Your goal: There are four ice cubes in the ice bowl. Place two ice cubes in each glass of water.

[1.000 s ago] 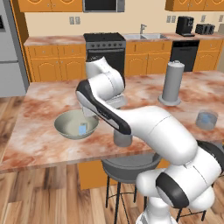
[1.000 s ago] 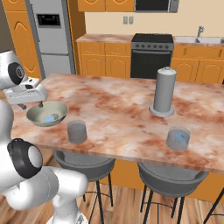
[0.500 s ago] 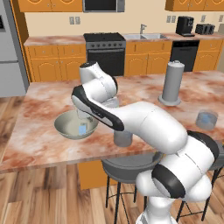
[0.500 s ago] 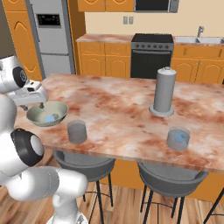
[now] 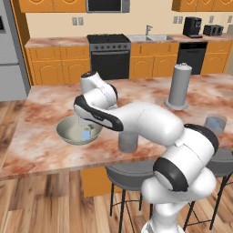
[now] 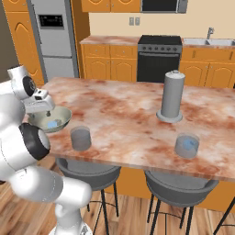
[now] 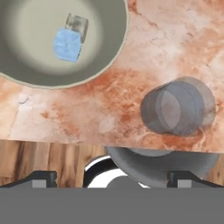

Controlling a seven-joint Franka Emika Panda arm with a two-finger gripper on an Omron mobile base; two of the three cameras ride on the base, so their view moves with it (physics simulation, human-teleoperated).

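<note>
The ice bowl (image 5: 66, 133) (image 6: 63, 120) (image 7: 30, 70) sits near the island counter's left front corner. In it lies one light-blue ice cube (image 7: 67, 45) (image 5: 86, 134) (image 6: 54, 124), with a smaller greyish cube (image 7: 77, 22) touching it. My gripper (image 7: 112, 179) (image 5: 84, 122) hovers just above the bowl, open, with nothing between its widely spread fingertips (image 7: 42, 178). One glass of water (image 7: 177, 106) (image 5: 128, 142) (image 6: 81, 138) stands right of the bowl by the counter edge. The other glass (image 5: 215, 124) (image 6: 187, 146) stands far to the right with a blue patch inside.
A tall grey cylinder with a domed top (image 5: 179, 86) (image 6: 171, 96) stands at mid-counter. Bar stools (image 6: 87, 167) (image 6: 181, 183) sit under the front edge. Stove, sink and cabinets line the back wall, with a fridge (image 6: 55, 36) at the left.
My arm's upper links have swung over toward the bowl's side. The hand stays above the bowl, and the bowl and both glasses have not moved.
</note>
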